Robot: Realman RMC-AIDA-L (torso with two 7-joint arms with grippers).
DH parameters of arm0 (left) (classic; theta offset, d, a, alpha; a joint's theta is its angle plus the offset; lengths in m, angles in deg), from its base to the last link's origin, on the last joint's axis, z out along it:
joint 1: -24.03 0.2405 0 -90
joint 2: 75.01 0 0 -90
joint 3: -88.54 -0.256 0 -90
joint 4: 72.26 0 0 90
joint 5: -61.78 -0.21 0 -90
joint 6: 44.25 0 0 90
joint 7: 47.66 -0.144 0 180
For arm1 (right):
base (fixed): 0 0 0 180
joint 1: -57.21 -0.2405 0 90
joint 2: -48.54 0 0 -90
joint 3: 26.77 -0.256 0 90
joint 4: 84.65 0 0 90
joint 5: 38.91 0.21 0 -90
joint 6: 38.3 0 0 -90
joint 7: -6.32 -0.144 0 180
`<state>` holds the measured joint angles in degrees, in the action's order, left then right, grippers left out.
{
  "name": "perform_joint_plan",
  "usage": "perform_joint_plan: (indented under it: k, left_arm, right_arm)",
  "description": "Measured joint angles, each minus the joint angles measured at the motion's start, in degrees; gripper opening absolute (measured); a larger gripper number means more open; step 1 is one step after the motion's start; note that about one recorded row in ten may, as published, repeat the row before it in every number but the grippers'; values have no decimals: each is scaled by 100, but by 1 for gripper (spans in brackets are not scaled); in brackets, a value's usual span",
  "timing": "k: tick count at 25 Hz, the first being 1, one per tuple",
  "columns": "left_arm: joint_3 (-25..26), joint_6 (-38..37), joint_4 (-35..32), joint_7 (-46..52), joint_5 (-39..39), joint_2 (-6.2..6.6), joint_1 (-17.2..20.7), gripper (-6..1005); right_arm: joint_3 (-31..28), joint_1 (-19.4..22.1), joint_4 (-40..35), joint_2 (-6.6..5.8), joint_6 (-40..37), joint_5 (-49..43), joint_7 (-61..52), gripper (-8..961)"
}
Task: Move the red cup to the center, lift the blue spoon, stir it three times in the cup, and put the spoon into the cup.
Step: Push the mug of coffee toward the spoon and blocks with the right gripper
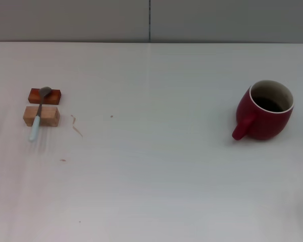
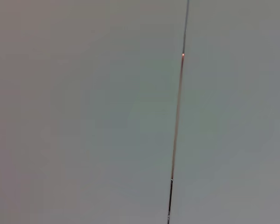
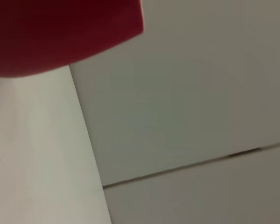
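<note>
One cup stands upright on the right side of the tabletop, dark red with a whitish rim and a dark inside, its single loop handle turned toward the robot and a little toward the middle of the tabletop. One spoon lies well apart from it on the left side, its grey bowl resting on a red block and its pale blue handle crossing a tan block, the handle end pointing toward the robot and reaching past the tan block. That makes two blocks, set one just behind the other, the red one farther from the robot. A few small brownish marks show on the tabletop near the blocks, and one tiny dark speck farther toward the middle. No writing or label can be read on any of these things. The tabletop is plain white and meets a grey wall at the back, which has a thin vertical seam. Neither claw shows in the head view, so I cannot tell how either one stands. The left wrist view shows only grey panel with a thin seam; the right wrist view shows a red curved surface of the cup close by, over white tabletop and grey wall.
</note>
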<state>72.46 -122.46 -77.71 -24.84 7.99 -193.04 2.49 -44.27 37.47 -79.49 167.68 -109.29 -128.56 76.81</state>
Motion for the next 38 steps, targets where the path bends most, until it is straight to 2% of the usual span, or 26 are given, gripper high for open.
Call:
perform_joint_plan:
  k: [8,13,22,38]
  left_arm:
    - [0,0,-43,1,0,-4,-15,848]
    - [0,-5,-44,23,2,-9,-17,847]
    - [0,-36,-44,42,35,-9,-15,846]
    - [0,-34,-44,43,35,-9,-35,844]
  right_arm:
    - [484,-342,-50,-5,395,-166,247,62]
    - [539,-471,-68,-6,684,-500,254,62]
    - [558,-577,-9,8,1024,-961,255,63]
    - [779,-605,394,22,1272,-987,263,62]
